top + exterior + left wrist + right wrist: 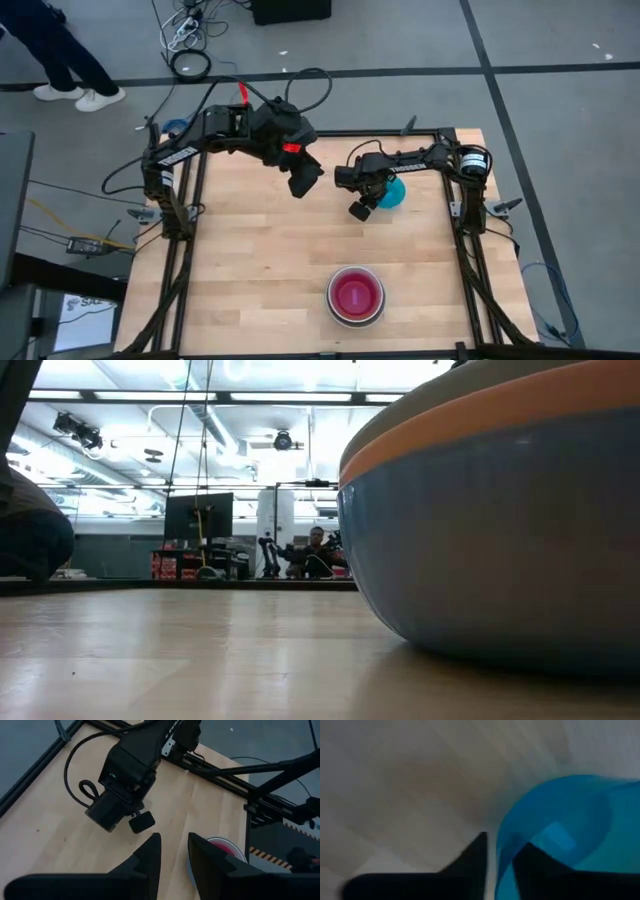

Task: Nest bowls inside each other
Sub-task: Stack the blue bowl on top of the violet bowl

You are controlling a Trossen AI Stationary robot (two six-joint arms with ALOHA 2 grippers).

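A small teal bowl (393,192) stands upright on the wooden table, toward its far right. My right gripper (372,200) points down at the bowl's left rim and is closing on it. Near the front edge sits a stack of nested bowls (355,296), grey outside and red innermost. The low view shows the stack's blue side (500,540) with an orange band above it. My left gripper (174,851) hangs high over the table's far middle, open, with nothing between its fingers. My right gripper is about to grip the teal bowl by its rim (501,851) on the side toward the table's left. One finger (470,862) is outside the wall and the other (540,870) inside the hollow. The fingers come from above, pointing down. The bowl sits upright.
Bare wood lies between the teal bowl and the stack (220,845). A black frame (470,250) runs along the table's left and right sides. Cables and a person's legs (60,60) show on the floor beyond the far left corner.
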